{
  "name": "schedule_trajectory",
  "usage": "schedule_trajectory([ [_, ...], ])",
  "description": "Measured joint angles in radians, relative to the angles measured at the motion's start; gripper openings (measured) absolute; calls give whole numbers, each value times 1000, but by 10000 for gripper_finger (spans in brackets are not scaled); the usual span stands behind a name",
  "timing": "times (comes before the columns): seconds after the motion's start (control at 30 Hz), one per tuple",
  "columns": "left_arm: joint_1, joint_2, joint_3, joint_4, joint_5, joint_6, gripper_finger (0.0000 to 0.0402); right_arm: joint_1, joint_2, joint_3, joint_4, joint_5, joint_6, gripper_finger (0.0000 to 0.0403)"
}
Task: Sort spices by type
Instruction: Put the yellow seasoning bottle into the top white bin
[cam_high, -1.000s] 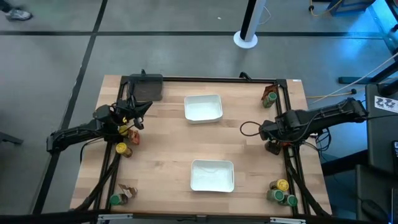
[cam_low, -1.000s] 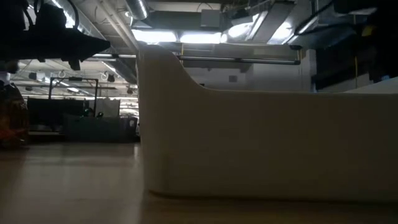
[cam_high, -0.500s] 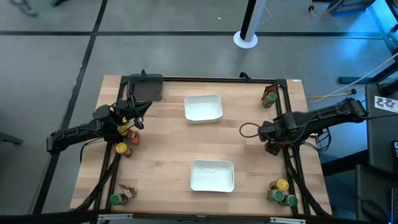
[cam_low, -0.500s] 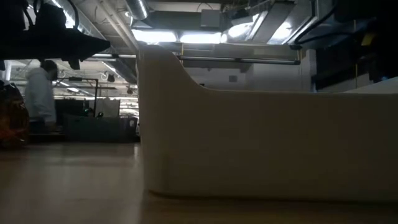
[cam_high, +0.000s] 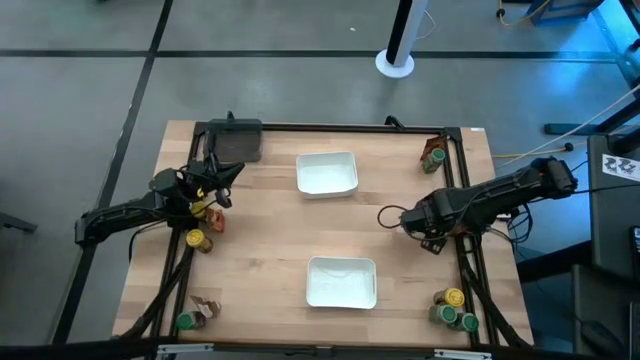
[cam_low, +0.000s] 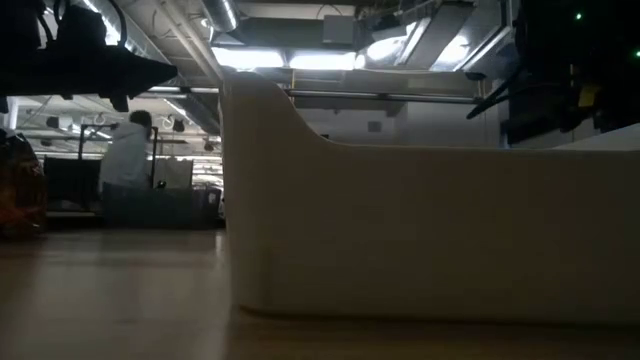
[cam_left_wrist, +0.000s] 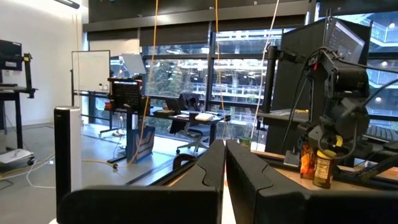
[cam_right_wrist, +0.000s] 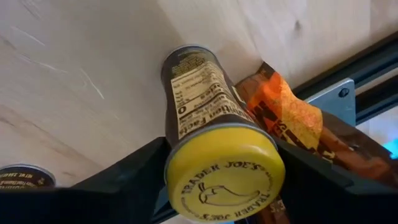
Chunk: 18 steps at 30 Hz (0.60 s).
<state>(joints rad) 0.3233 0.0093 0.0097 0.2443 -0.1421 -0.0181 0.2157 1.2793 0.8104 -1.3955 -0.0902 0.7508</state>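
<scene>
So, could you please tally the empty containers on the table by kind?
White trays: 2
Dark bin: 1
Total: 3

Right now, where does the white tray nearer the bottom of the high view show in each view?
High view: the tray lies low in the centre, between the two arms.
Low view: its wall fills the middle and right of the picture.
Left wrist view: not in it.
Right wrist view: not in it.
Shared landmark: the wooden table, which shows in every view.
</scene>
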Motion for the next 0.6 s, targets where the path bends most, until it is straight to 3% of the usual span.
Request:
schedule_trajectory([
  [0.17, 0, 0, 0, 0, 0, 0, 5, 0, 5, 1, 11, -5, -24, 237],
  [0.37, 0, 0, 0, 0, 0, 0, 5, 0, 6, 8, 14, 6, -78, 241],
  [0.6, 0, 0, 0, -1, 0, 0, 5, -3, 6, 128, 14, 116, -161, 234],
])
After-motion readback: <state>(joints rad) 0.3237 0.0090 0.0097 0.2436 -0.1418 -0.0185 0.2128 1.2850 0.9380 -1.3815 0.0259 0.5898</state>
